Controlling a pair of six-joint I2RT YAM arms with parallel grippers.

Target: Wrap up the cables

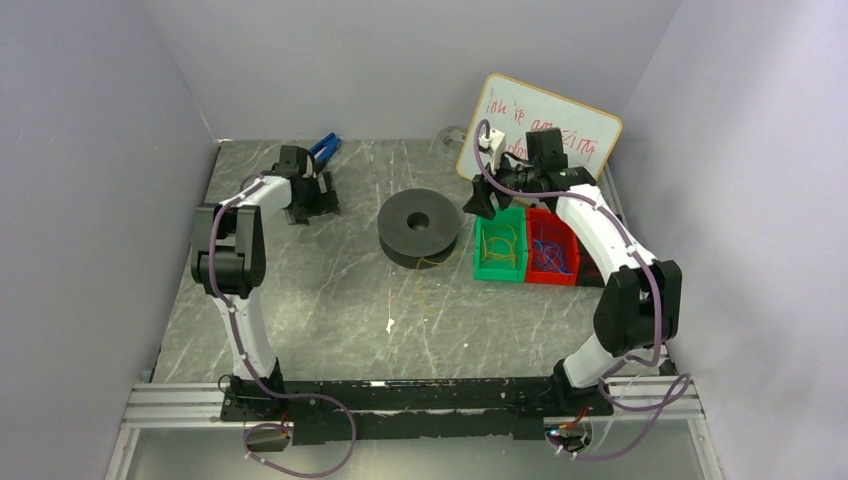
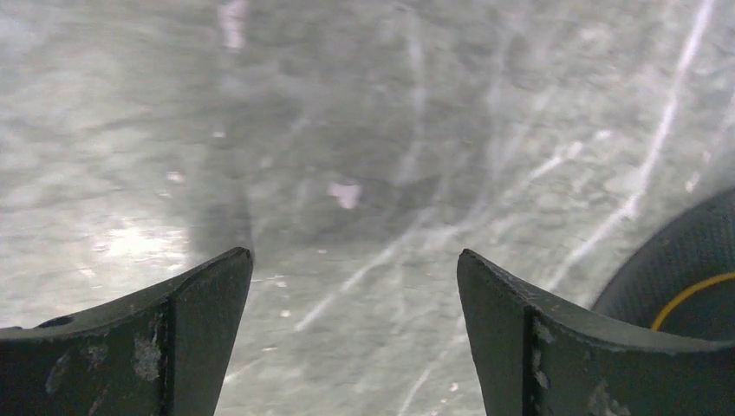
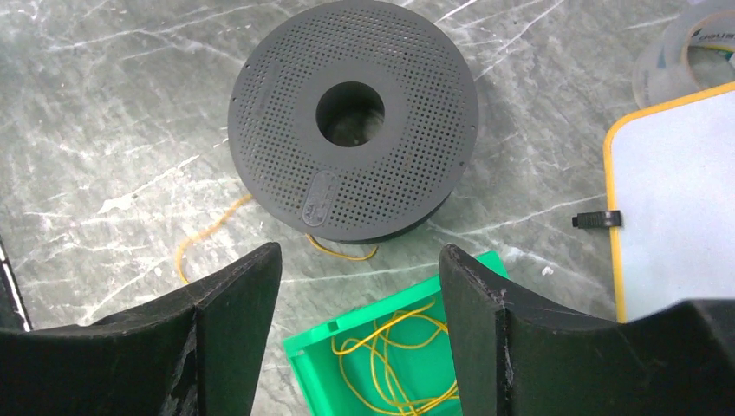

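Both arms are moving. The left pincer (image 2: 355,260) is spread wide over bare counter (image 2: 364,104), nothing between its fingers. The right pincer (image 3: 360,251) is also released and empty, hanging above the far left corner of the green bin (image 3: 316,368), just beside the spool (image 3: 351,117).

The cables (image 3: 387,362) lie mostly as a loose yellow tangle inside the green bin. One strand (image 3: 208,224) runs out from under the spool and curls across the counter in front of it.

Handling, as a guess: the wire is string-thin, very light and floppy, and won't hold a shape. It will likely slip through a soft grip or drag the whole tangle up with it. You'd do best to pinch a single strand where a loop stands proud of the pile, not dig at the bin floor. The spool looks heavier and should stay put, but it may turn if you tug.

Hard to see:
- Loose ends of the tangle can't be found.
- You can't tell whether the counter strand is wound on the core or just pinned underneath.
- The left wrist view shows only a sliver of the spool's rim with a yellow line on it.
- The red bin (image 1: 552,250) is partly behind the right arm.
- Writing on the whiteboard (image 1: 560,125) is unreadable.
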